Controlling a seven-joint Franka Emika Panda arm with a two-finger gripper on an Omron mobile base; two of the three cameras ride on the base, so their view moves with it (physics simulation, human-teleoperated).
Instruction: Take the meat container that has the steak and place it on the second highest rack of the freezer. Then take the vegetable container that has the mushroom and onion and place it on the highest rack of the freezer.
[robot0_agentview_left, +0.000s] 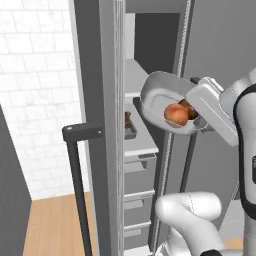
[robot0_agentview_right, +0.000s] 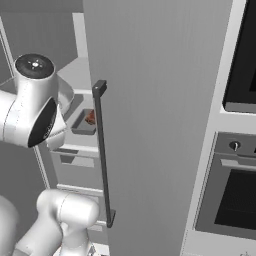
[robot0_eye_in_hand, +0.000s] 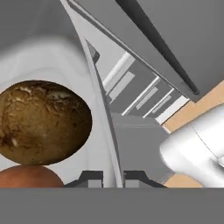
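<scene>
Mottled brown mushroom (robot0_eye_in_hand: 41, 122) touching orange onion (robot0_eye_in_hand: 28, 177), tray tilted.

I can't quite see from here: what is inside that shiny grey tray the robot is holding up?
Inside the tilted shiny grey tray lie a round orange-tan onion and a dark brown mushroom. The robot's hand covers the tray's right end.

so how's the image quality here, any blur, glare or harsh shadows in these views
Left base view: flat even light, no glare, and soft edges on the vegetable container and onion. Right base view: sharp, with only faint shading inside the freezer. Hand view: the mushroom sits very close and looms large, its texture slightly smeared, while the claw pinches the container rim.
</scene>
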